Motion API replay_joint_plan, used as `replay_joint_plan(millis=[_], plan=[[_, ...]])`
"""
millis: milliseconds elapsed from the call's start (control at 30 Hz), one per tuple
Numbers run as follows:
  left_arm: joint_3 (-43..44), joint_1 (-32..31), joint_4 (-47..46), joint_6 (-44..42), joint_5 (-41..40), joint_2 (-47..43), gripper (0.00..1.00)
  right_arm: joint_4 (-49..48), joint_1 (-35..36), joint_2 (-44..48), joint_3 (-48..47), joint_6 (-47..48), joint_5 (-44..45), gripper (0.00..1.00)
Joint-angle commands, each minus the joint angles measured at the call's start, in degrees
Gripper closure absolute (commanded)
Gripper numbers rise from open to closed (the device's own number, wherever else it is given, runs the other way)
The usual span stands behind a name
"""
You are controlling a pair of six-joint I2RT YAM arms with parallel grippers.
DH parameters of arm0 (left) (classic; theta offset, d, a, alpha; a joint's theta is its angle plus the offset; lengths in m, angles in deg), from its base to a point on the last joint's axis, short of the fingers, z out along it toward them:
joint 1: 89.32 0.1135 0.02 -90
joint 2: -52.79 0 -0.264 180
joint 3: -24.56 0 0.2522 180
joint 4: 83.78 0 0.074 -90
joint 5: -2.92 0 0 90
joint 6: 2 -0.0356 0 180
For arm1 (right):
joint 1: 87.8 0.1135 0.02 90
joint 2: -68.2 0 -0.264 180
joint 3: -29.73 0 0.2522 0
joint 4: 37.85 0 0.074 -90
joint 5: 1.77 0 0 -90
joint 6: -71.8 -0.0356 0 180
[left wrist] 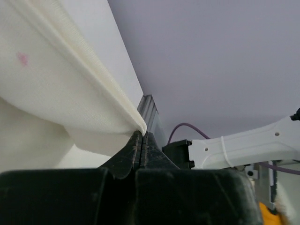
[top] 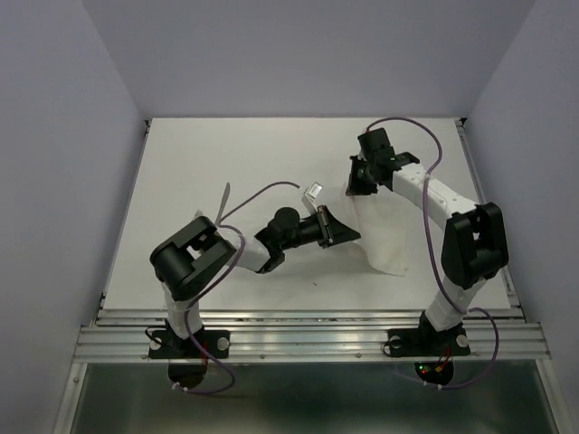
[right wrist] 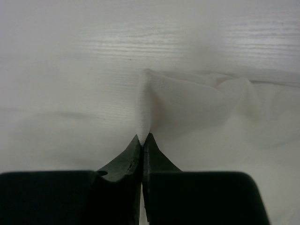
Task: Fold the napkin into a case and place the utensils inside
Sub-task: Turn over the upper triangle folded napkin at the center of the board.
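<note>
I have both end effectors clamped on the napkin point(top: 384, 237): the left end effector point(left wrist: 142, 137) pinches a folded edge and the right end effector point(right wrist: 142, 138) a raised peak. The napkin sits right of centre on the desk point(top: 235, 154), its outline nearly lost against the white top. A slim pale sliver point(top: 225, 197) beside the left arm is a utensil.

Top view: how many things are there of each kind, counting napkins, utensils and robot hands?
Napkin: 1
Utensils: 2
Hands: 2 (left hand, right hand)
Total: 5
</note>
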Motion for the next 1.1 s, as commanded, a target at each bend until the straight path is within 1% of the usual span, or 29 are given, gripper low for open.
replay_joint_plan(millis=[0, 33, 67, 100, 167, 200, 267, 300, 333, 400, 467, 500, 600, 633, 667, 733, 767, 833, 867, 900, 933, 967, 1000, 1033, 1067], plan=[[6.94, -1.75, 12.51, -13.76, 8.42, -10.80, 1.00, -16.03, -1.72, 4.39, -6.78, -0.91, 4.80, 0.99], [7.73, -1.58, 14.93, -17.00, 7.10, -12.38, 1.00, -16.03, -2.25, 4.40, -7.22, -0.82, 4.62, 0.99], [9.83, -1.05, 17.39, -18.25, 6.74, -12.74, 1.00, -15.95, -2.25, 4.40, -7.57, -0.74, 4.79, 0.99], [11.07, -0.79, 22.11, -19.48, 6.74, -12.75, 1.00, -15.95, -2.25, 4.49, -7.66, -0.82, 5.32, 0.99], [14.32, -0.52, 26.01, -22.74, 6.65, -12.66, 1.00, -16.12, -2.87, 5.36, -7.14, -1.53, 5.68, 0.99], [15.64, -0.43, 30.73, -23.88, 6.04, -12.48, 1.00, -16.38, -4.35, 6.24, -5.92, -2.40, 6.02, 0.99], [18.81, -0.43, 33.84, -26.34, 6.12, -12.31, 1.00, -17.43, -5.67, 9.31, -4.16, -3.28, 6.64, 0.99], [20.04, -0.43, 37.42, -27.22, 6.12, -12.31, 1.00, -17.61, -7.59, 10.36, -2.84, -3.55, 6.73, 0.99], [21.44, -0.43, 39.02, -28.10, 6.21, -11.78, 1.00, -17.70, -8.74, 12.64, -2.22, -3.81, 6.73, 0.99], [26.10, -0.52, 44.71, -30.47, 6.56, -10.73, 1.00, -17.97, -12.33, 14.76, -0.99, -4.16, 6.20, 0.99], [29.26, -0.96, 47.63, -31.62, 6.82, -8.71, 1.00, -17.88, -14.55, 17.39, 0.77, -4.08, 5.59, 0.99], [32.67, -1.31, 50.61, -33.02, 6.30, -8.01, 1.00, -17.79, -15.60, 18.36, 1.56, -3.73, 5.76, 0.99], [40.33, -4.20, 54.94, -34.08, 6.99, -3.79, 1.00, -16.83, -20.87, 23.11, 4.72, -3.02, 6.29, 0.99], [42.09, -6.04, 55.29, -33.91, 7.61, -1.34, 1.00, -16.30, -23.58, 24.34, 5.34, -2.85, 6.46, 0.99], [46.11, -7.01, 55.56, -33.56, 8.22, -0.01, 1.00, -14.91, -24.65, 26.79, 6.04, -1.97, 7.16, 0.99], [50.52, -10.25, 56.08, -32.60, 10.15, 4.19, 1.00, -12.71, -26.85, 28.73, 5.61, -0.57, 9.00, 0.99], [55.07, -11.32, 56.35, -32.33, 10.69, 5.61, 1.00, -10.52, -26.86, 29.53, 4.65, 1.09, 11.36, 0.99], [59.49, -13.08, 56.44, -31.45, 12.78, 9.55, 1.00, -8.31, -27.56, 31.29, 3.24, 2.60, 13.84, 0.99], [63.34, -14.57, 56.18, -30.14, 13.67, 10.62, 1.00, -7.26, -28.09, 31.81, 2.45, 3.91, 16.20, 0.99], [64.86, -15.19, 54.70, -29.35, 15.77, 11.50, 1.00, -5.50, -28.09, 32.34, 0.71, 4.62, 16.74, 0.99], [65.74, -15.72, 53.46, -28.47, 17.18, 12.64, 1.00, -4.79, -28.09, 32.26, -0.44, 5.50, 16.84, 0.99], [65.14, -16.07, 51.10, -25.68, 18.41, 12.74, 1.00, -3.48, -28.09, 31.65, -1.85, 7.59, 16.49, 0.99], [64.09, -16.60, 46.12, -24.17, 20.60, 12.57, 1.00, -0.16, -28.09, 30.69, -5.34, 8.48, 15.18, 0.99], [62.69, -16.69, 43.54, -22.76, 21.32, 12.22, 1.00, 1.27, -28.09, 29.63, -7.03, 9.89, 14.04, 0.99], [57.45, -16.69, 35.95, -18.83, 21.76, 10.91, 1.00, 3.72, -28.09, 27.27, -8.44, 11.90, 11.33, 0.99]])
